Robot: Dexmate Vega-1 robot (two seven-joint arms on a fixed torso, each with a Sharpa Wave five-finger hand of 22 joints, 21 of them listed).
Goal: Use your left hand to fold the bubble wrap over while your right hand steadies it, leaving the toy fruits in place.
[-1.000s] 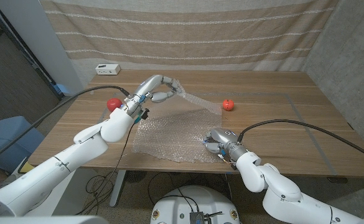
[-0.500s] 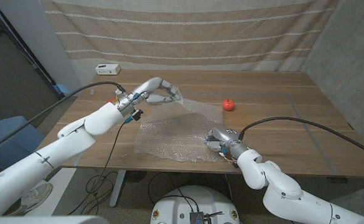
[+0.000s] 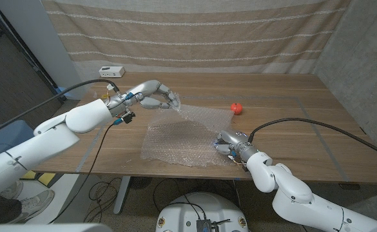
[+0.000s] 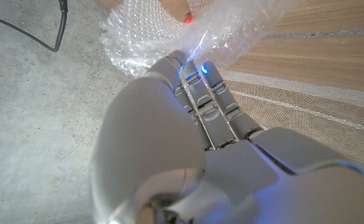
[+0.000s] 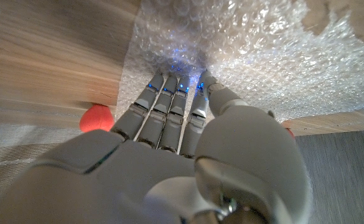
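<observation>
Bubble wrap [image 3: 185,138]: clear, crinkled, on the tabletop [image 3: 291,129], far corner lifted
Left hand [image 3: 162,98]: pinched that corner, had drawn left
Right hand [image 3: 229,143]: fingers pressed near edge

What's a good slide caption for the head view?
Left hand lifts the bubble wrap corner; right hand pins it.

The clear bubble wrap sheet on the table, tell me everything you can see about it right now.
The clear bubble wrap sheet is a thin, see-through plastic film covered in small bubbles, crinkled and roughly rectangular. Most of it lies spread on the wooden table. Its far left corner is lifted off the wood, gripped by the left hand. The right hand presses its fingers on the near right edge, pinning it down. A small red toy fruit sits just beyond its far right corner.
</observation>
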